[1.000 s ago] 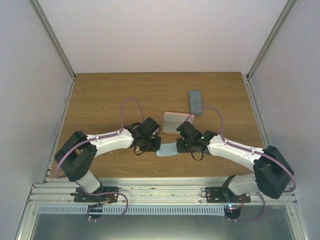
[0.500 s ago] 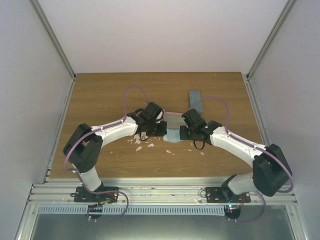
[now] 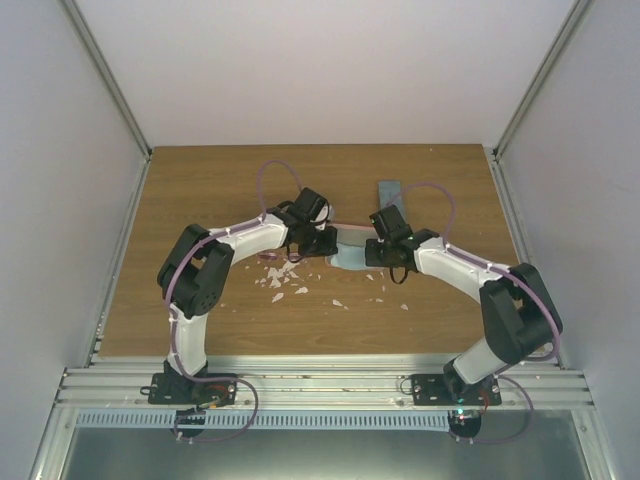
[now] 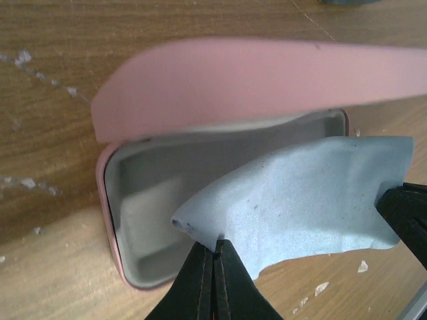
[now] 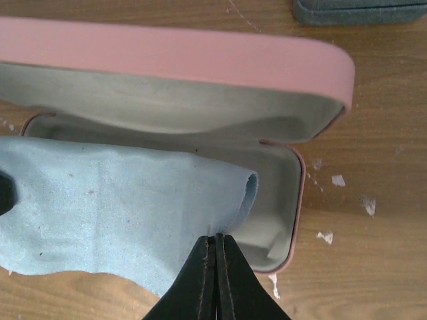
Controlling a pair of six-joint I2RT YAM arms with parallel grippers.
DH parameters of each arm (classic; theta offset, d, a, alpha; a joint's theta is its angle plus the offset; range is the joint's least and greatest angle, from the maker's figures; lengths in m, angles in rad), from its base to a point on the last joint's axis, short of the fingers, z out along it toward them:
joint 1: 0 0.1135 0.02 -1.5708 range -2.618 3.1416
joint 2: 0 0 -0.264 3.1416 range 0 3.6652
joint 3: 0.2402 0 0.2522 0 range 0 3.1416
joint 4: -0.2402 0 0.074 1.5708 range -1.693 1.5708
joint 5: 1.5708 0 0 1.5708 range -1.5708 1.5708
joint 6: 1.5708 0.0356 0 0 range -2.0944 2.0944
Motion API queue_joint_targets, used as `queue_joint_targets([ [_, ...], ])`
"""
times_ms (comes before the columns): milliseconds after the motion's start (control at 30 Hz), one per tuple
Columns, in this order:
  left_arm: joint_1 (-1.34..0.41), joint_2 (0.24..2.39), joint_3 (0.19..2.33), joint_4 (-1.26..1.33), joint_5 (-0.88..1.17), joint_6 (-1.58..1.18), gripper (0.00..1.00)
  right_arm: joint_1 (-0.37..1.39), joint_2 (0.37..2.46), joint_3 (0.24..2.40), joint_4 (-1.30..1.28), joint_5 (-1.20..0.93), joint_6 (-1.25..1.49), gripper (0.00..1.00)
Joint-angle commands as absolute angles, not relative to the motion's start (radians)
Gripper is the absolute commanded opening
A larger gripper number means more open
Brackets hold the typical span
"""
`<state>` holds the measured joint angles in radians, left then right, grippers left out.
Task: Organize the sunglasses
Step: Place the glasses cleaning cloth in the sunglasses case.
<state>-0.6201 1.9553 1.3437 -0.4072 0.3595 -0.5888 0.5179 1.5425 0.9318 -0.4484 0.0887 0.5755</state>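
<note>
shows cloth (image 4: 300, 193) newly carried forward over open case (image 4: 133, 220), ends pinched tight by left gripper (image 4: 215, 257) and right gripper (image 5: 217, 243), likely going in before sunglasses.

- A pink case (image 4: 267, 73) lies open in the middle of the left wrist view. Its lid is raised behind it, and the grey lining is bare on the left side.
- A light blue cloth (image 4: 307, 200) drapes over the case's right half and front rim.
- A blue-grey case (image 5: 360, 10) lies at the upper right of the right wrist view, apart from the pink one.
- White flecks (image 3: 282, 278) dot the wooden table (image 3: 200, 190) left of centre in the top view.
</note>
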Motion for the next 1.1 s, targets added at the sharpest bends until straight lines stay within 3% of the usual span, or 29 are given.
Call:
queue_joint_targets([
  [0, -0.603, 1.998, 1.402, -0.374, 0.396, -0.555, 0.00, 0.499, 1.590, 0.970, -0.392, 0.105, 0.540, 0.00],
  [700, -0.597, 2.066, 1.450, -0.414, 0.355, -0.554, 0.00, 0.486, 1.681, 0.967, -0.367, 0.136, 0.534, 0.01],
  [1067, -0.597, 2.072, 1.456, -0.425, 0.358, -0.548, 0.05, 0.486, 1.705, 0.973, -0.392, 0.170, 0.532, 0.01],
])
